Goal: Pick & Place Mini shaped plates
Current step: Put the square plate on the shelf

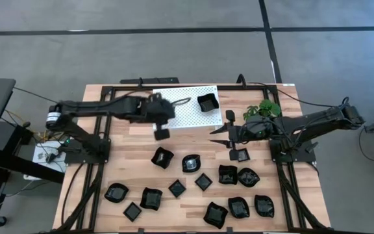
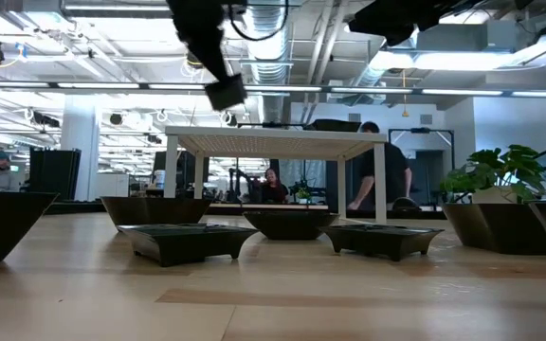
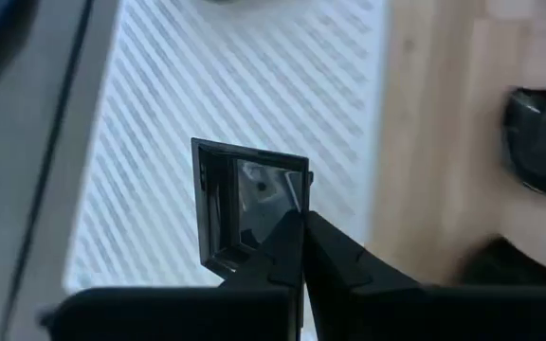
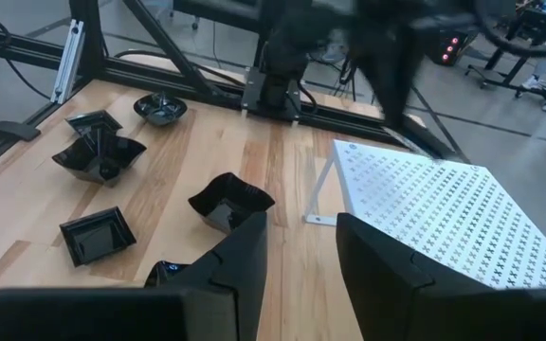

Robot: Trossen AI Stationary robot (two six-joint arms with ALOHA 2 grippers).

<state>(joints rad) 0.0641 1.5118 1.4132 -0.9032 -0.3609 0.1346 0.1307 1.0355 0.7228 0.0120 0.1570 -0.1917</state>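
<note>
Left arm holds a small black plate by the white rack.

The left arm reaches in from the table's left side, stretched flat out over the wood. Its left gripper (image 1: 162, 132) hangs off the table by the front edge of the rack (image 1: 180, 116). Its fingers (image 3: 325, 256) are pinched tight on the rim of a square plate (image 3: 245, 204), which is tipped up on its side. The right arm comes in from the right, bent low near the plant (image 1: 263, 109). The right gripper (image 1: 230, 136) has its fingers spread apart with nothing between them. One plate on the rack (image 1: 207, 103) sits at the far right corner. The other plates (image 1: 193, 188) lie spread out on the table's near half.
</note>
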